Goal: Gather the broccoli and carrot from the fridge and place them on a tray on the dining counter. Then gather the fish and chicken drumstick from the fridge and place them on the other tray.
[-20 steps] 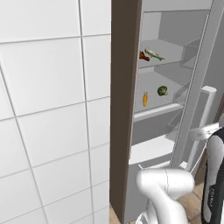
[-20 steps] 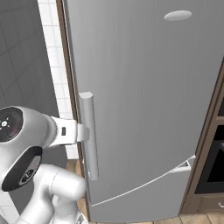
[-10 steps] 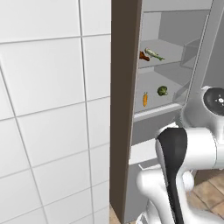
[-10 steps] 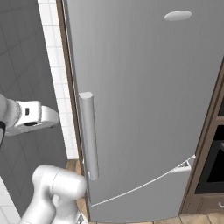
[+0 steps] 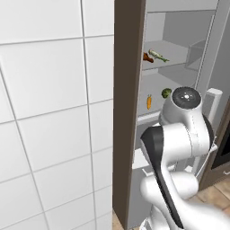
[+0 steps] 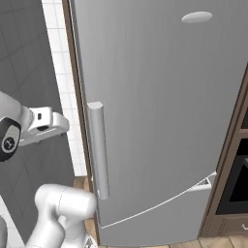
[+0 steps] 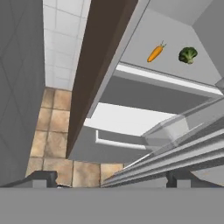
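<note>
No readable text, label, brand or number appears on anything.

Fridge shelf [image 7: 175,72] carries carrot [image 7: 155,52] beside broccoli [image 7: 187,55]

Fridge [image 5: 179,54] open, shelves lit. Orange carrot [image 7: 155,52] lies tilted on the middle shelf, green broccoli [image 7: 188,55] near it on the same shelf, apart. Shelf above: brown chicken drumstick [image 5: 148,57] just beside a pale greenish fish [image 5: 158,55], possibly touching; too small to tell.
</note>
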